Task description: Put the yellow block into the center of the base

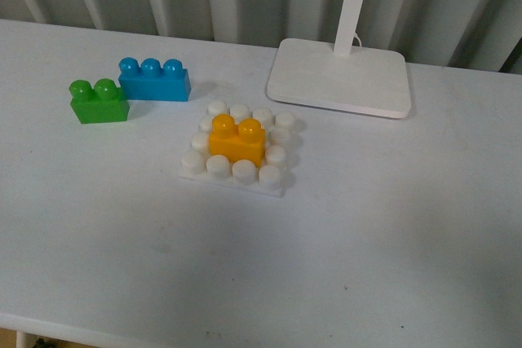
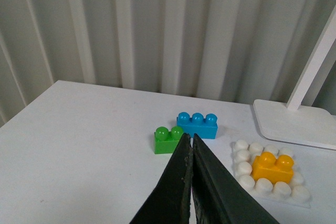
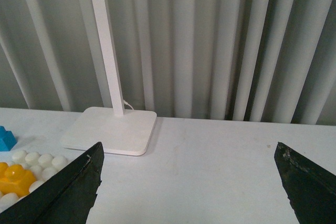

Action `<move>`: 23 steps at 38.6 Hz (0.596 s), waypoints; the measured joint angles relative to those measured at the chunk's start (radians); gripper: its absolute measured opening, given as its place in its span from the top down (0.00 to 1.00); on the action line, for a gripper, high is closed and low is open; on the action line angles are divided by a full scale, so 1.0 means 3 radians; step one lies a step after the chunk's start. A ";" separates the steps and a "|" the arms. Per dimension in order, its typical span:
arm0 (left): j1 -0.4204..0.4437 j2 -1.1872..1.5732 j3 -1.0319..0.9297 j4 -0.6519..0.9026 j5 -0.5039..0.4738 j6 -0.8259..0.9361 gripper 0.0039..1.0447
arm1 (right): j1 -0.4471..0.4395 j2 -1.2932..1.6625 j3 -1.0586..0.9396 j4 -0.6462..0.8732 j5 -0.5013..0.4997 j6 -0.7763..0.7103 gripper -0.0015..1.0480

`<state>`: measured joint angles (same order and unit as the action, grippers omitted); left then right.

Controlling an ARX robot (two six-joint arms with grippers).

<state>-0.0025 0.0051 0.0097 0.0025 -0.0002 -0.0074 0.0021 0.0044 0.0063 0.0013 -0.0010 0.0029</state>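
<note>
On the desk: smooth matte white surface (image 1: 391, 226), backed by a ribbed grey-white curtain.
Base (image 1: 274, 186): flat square white plastic plate, rounded studs in a 4x4 grid, lying flat at desk centre.
Yellow block (image 1: 237, 143): glossy yellow-orange plastic brick, two domed studs on top, seated upright on the middle studs of the base, ringed by white studs on all sides.
Green brick (image 1: 99, 102): two-stud, glossy, far left of the base, apart from it.
Blue brick (image 1: 153, 80): three-stud, longer, just beside and behind the green brick.
Lamp foot (image 1: 341, 77): smooth white rounded slab with a flat upright stem, far right of the base.
Left claw (image 2: 190, 145): dark, rough-surfaced fingers pressed together, gripping nothing, above the desk.
Right claw (image 3: 189, 182): dark fingers spread wide, empty.
</note>
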 joint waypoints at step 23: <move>0.0000 0.0000 0.0000 0.0000 0.0000 0.0008 0.04 | 0.0000 0.0000 0.0000 0.0000 0.0000 0.0000 0.09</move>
<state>-0.0025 0.0051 0.0097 0.0025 -0.0002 -0.0051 0.0021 0.0044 0.0063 0.0013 -0.0010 0.0029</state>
